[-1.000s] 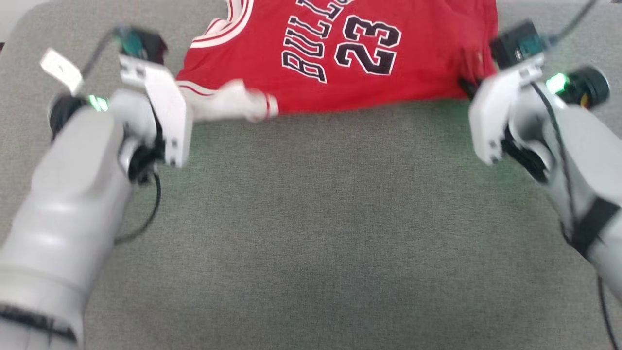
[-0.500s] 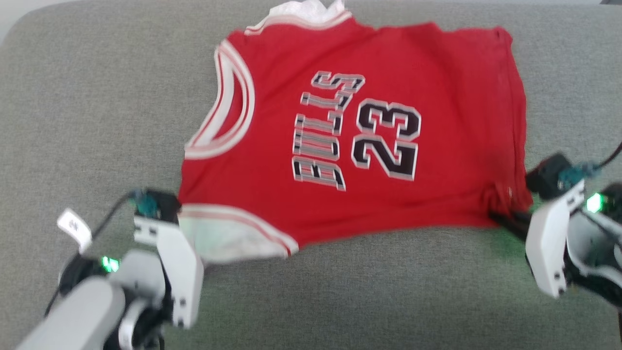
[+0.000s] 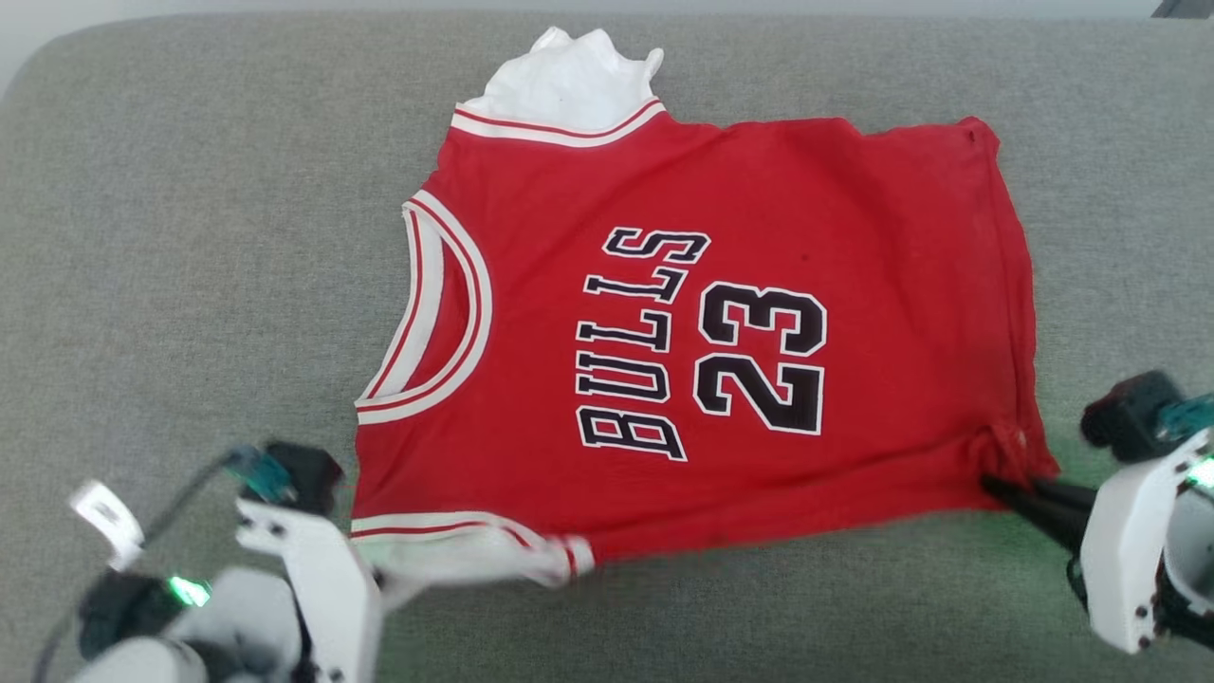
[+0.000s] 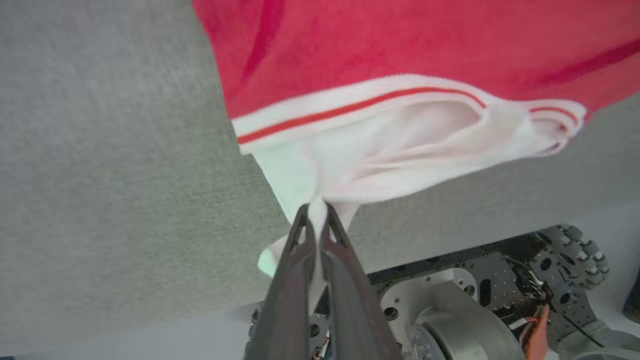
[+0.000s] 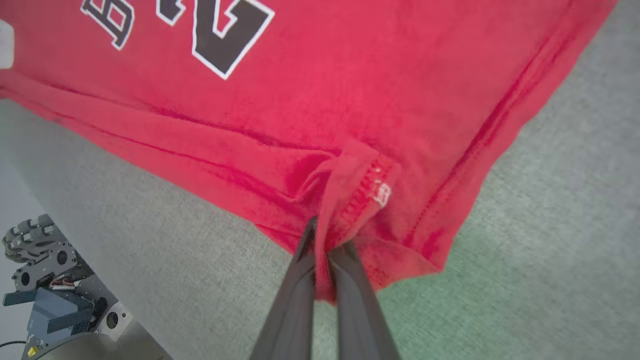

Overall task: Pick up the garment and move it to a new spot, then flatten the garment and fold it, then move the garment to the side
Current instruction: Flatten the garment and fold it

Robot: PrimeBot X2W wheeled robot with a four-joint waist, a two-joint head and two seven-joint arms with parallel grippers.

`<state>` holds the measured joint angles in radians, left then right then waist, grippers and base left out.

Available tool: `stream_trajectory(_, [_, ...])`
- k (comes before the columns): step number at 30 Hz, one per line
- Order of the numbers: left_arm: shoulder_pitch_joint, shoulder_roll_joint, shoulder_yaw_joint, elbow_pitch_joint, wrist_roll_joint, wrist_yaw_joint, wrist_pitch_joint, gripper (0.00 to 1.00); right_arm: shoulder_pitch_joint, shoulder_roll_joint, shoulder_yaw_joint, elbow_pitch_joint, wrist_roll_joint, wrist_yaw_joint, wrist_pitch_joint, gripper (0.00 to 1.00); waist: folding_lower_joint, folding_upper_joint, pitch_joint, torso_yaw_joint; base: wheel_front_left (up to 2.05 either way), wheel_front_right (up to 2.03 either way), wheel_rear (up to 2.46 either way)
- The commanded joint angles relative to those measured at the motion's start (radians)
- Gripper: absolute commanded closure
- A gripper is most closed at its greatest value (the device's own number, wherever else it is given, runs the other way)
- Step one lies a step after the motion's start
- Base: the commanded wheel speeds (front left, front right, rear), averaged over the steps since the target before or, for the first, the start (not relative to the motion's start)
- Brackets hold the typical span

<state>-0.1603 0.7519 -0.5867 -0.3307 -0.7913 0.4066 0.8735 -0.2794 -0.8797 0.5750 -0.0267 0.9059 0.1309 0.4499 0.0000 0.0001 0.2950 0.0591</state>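
Observation:
The garment [image 3: 721, 323], a bright red jersey with black "BULLS 23" lettering, lies spread on a grey fabric surface [image 3: 190, 247]. One white end panel [image 3: 569, 85] sticks out at its far edge, and another [image 3: 455, 560] bunches at its near left corner. My left gripper [image 4: 316, 210] is shut on that near white panel [image 4: 400, 145], which is pulled into a taut fold. In the head view its white wrist mount [image 3: 313, 569] covers the fingers. My right gripper [image 3: 991, 486] is shut on the red hem corner [image 5: 365, 195] at the near right, and the cloth puckers there.
The grey surface has a rounded corner at the far left [image 3: 57, 47] and open room in front of the garment [image 3: 759, 617]. Below its near edge, the wrist views show my wheeled base [image 4: 500, 300] and a wheel [image 5: 35, 245] over pale floor.
My grippers have pulled the garment nearer, so the whole garment now shows. Both grippers stay shut on the same two near corners, and the jersey looks flatter and sharper.

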Motion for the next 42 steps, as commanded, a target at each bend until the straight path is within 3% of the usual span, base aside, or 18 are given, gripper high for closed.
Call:
stream_trajectory(1, [-0.033, 0.026, 0.024, -0.021, 0.016, 0.000, 0.001, 1.00, 0.013, 0.014, -0.038, -0.013, -0.009, 0.000, -0.015, 1.00, 0.0000, -0.0001, -0.004, -0.004, 0.00, 0.00, 0.00])
stream_trajectory(6, [-0.140, 0.079, 0.086, -0.041, 0.043, -0.028, -0.009, 1.00, 0.024, 0.064, -0.153, -0.030, -0.047, 0.000, -0.007, 1.00, 0.0000, -0.0001, -0.009, -0.016, 0.00, 0.00, 0.00])
stream_trajectory(11, [-0.292, 0.092, 0.111, 0.016, 0.061, -0.100, -0.003, 1.00, -0.033, 0.135, -0.243, -0.039, -0.120, -0.001, 0.026, 1.00, 0.0000, -0.0001, 0.010, -0.034, 0.00, 0.00, 0.00])
stream_trajectory(12, [-0.363, 0.078, 0.109, 0.060, 0.075, -0.133, -0.013, 1.00, -0.071, 0.163, -0.263, -0.033, -0.155, -0.001, 0.032, 1.00, 0.0000, -0.0001, 0.024, -0.037, 0.00, 0.00, 0.00])
stream_trajectory(17, [-0.530, -0.003, 0.066, 0.223, 0.100, -0.210, -0.017, 1.00, -0.174, 0.227, -0.284, 0.022, -0.221, -0.001, 0.056, 1.00, 0.0000, -0.0001, 0.064, -0.039, 0.00, 0.00, 0.00])
stream_trajectory(27, [-0.721, -0.163, -0.017, 0.584, 0.112, -0.328, -0.047, 1.00, -0.326, 0.295, -0.199, 0.196, -0.260, 0.000, 0.076, 1.00, 0.0000, -0.0001, 0.140, -0.040, 0.00, 0.00, 0.00])
stream_trajectory(34, [-0.766, -0.254, -0.061, 0.829, 0.090, -0.379, -0.028, 0.97, -0.413, 0.325, -0.121, 0.341, -0.262, -0.001, 0.079, 0.98, 0.0000, -0.0001, 0.168, -0.041, 0.00, 0.00, 0.00])
stream_trajectory(35, [-0.774, -0.263, -0.068, 0.854, 0.089, -0.390, -0.031, 0.79, -0.423, 0.326, -0.110, 0.354, -0.261, -0.001, 0.075, 0.88, 0.0000, -0.0001, 0.169, -0.041, 0.00, 0.00, 0.00])
stream_trajectory(36, [-0.780, -0.268, -0.069, 0.873, 0.090, -0.396, -0.039, 0.60, -0.433, 0.327, -0.103, 0.365, -0.261, -0.001, 0.075, 0.71, 0.0000, -0.0001, 0.170, -0.041, 0.00, 0.00, 0.00])
stream_trajectory(37, [-0.790, -0.273, -0.064, 0.890, 0.088, -0.392, -0.046, 0.35, -0.440, 0.328, -0.099, 0.370, -0.256, -0.001, 0.070, 0.53, 0.0000, -0.0001, 0.169, -0.040, 0.00, 0.00, 0.00])
stream_trajectory(38, [-0.799, -0.275, -0.060, 0.901, 0.085, -0.392, -0.054, 0.00, -0.445, 0.327, -0.100, 0.375, -0.253, -0.001, 0.060, 0.35, 0.0000, -0.0001, 0.168, -0.038, 0.00, 0.00, 0.00])
stream_trajectory(39, [-0.808, -0.276, -0.057, 0.903, 0.086, -0.398, -0.061, 0.00, -0.447, 0.322, -0.102, 0.378, -0.249, -0.001, 0.056, 0.13, 0.0000, -0.0001, 0.165, -0.036, 0.00, 0.00, 0.00])
stream_trajectory(40, [-0.816, -0.274, -0.053, 0.900, 0.089, -0.402, -0.072, 0.00, -0.446, 0.316, -0.100, 0.369, -0.248, -0.001, 0.045, 0.00, 0.0000, -0.0001, 0.163, -0.034, 0.00, 0.00, 0.00])
stream_trajectory(42, [-0.825, -0.264, -0.047, 0.886, 0.097, -0.393, -0.088, 0.00, -0.436, 0.308, -0.116, 0.346, -0.242, 0.000, 0.012, 0.00, 0.0000, -0.0001, 0.156, -0.029, 0.00, 0.00, 0.00])
